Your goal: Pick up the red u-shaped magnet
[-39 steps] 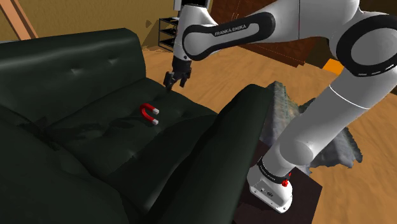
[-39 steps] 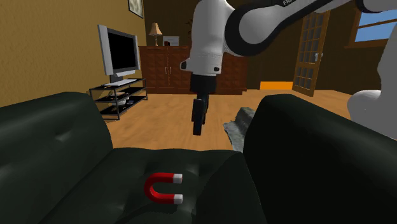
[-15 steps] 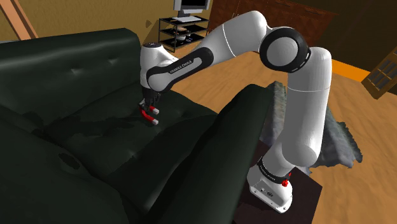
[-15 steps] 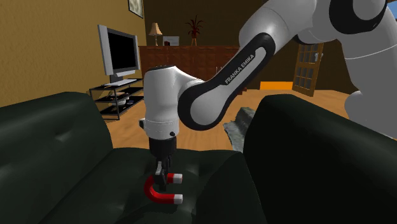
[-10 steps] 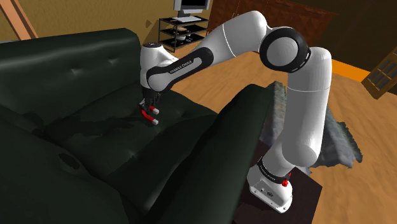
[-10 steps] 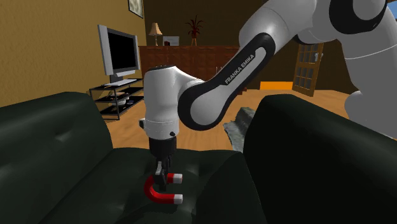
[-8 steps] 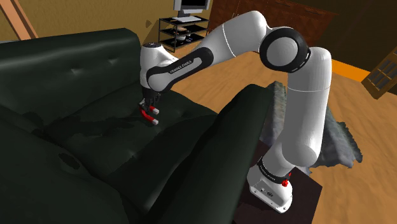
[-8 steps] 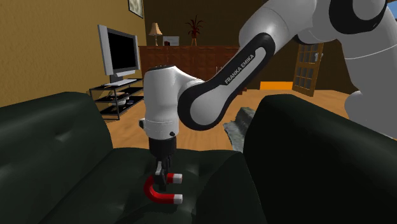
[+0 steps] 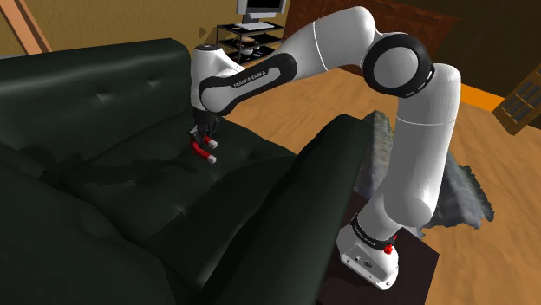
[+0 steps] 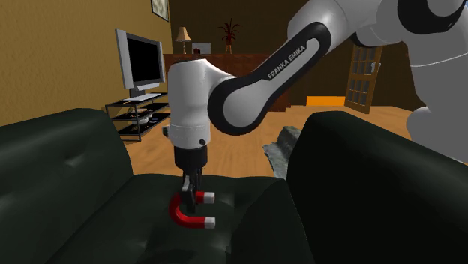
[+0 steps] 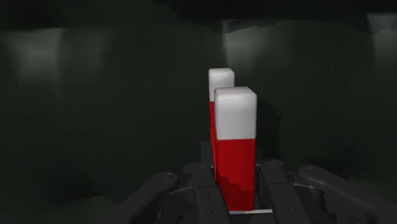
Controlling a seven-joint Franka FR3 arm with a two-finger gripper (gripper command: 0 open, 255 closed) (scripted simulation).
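Observation:
The red U-shaped magnet [image 10: 186, 216] with white tips hangs just above the dark sofa seat [image 10: 142, 225], tilted, with its two legs pointing toward the second exterior view's right. My black gripper [image 10: 190, 196] comes straight down on it and is shut on its upper leg. From the shoulder camera the magnet [image 9: 206, 153] shows red below the gripper [image 9: 206, 142], near the seat's far end. Seen from the wrist, the magnet [image 11: 235, 143] stands clasped between the fingers [image 11: 203, 191], its white tips pointing away over the dark cushion.
The sofa's tall armrest [image 10: 367, 187] rises close beside the hand, and its backrest [image 9: 95, 87] lies on the other side. A TV on a glass stand [image 10: 141, 64], a wooden cabinet [image 10: 225, 79] and a grey rug [image 9: 455, 186] are on the floor beyond.
The hand has risen a little with the magnet in its grip; the magnet has come off the seat and tilted. The arm's elbow has lifted too.

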